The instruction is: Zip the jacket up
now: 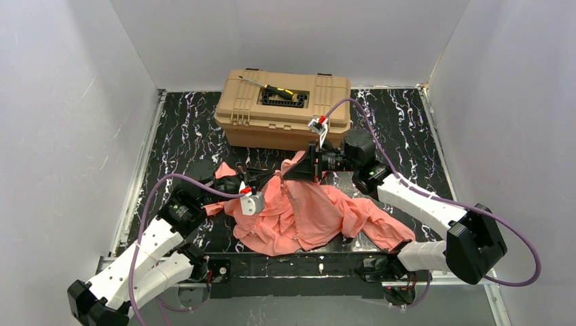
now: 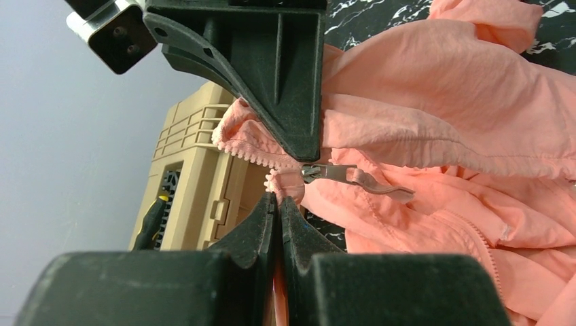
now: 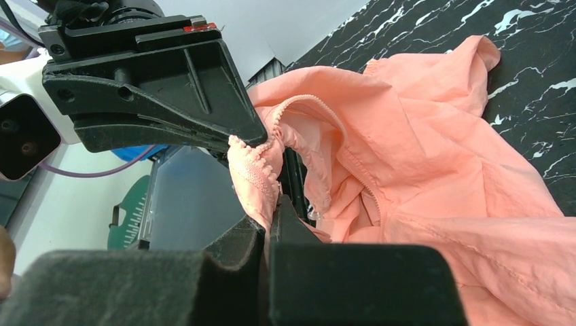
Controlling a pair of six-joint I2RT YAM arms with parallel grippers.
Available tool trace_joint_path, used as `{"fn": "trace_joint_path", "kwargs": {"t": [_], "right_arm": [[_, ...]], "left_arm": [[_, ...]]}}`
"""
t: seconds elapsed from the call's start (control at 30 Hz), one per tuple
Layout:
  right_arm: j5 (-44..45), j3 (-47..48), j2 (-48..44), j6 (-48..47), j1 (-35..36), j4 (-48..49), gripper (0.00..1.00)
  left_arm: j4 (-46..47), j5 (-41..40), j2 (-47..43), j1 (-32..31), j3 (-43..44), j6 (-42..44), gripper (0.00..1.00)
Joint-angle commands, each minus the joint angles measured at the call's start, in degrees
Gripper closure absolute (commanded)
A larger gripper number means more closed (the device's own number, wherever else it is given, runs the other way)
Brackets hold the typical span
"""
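The salmon-pink jacket (image 1: 309, 214) lies crumpled on the black marbled table (image 1: 407, 136), its front open. My left gripper (image 2: 279, 201) is shut on a small fold of zipper edge; its toothed tape shows just above the fingertips. The metal zipper pull (image 2: 356, 178) hangs free to the right of that grip. My right gripper (image 3: 274, 205) is shut on the facing zipper edge (image 3: 255, 170). From above, the left gripper (image 1: 270, 180) and the right gripper (image 1: 286, 174) meet tip to tip, lifting the jacket's upper left part off the table.
A tan toolbox (image 1: 285, 109) stands behind the jacket, with a screwdriver (image 1: 268, 86) and a black insert on its lid. White walls enclose the table on three sides. One sleeve (image 1: 380, 231) trails toward the right arm's base.
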Motion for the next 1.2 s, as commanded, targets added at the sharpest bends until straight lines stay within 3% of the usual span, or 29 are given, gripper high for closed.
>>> {"fn": "trace_joint_path", "kwargs": {"t": [0.0, 0.47, 0.77, 1.17], "right_arm": [[-1.6, 3.0, -0.8, -1.1, 0.1, 1.7, 0.99], [-5.9, 4.9, -1.1, -6.4, 0.5, -4.0, 0.99], [-11.2, 7.5, -0.5, -12.9, 2.4, -13.3, 0.99], [-6.5, 8.6, -0.6, -15.5, 2.9, -15.3, 0.99]], "left_arm": [[-3.8, 3.5, 0.1, 0.1, 2.3, 0.9, 1.00], [-9.2, 6.4, 0.5, 0.1, 3.7, 3.2, 1.00], [-10.5, 6.6, 1.4, 0.1, 4.9, 3.6, 1.00], [-14.1, 9.9, 1.8, 0.1, 7.1, 5.0, 1.00]]}}
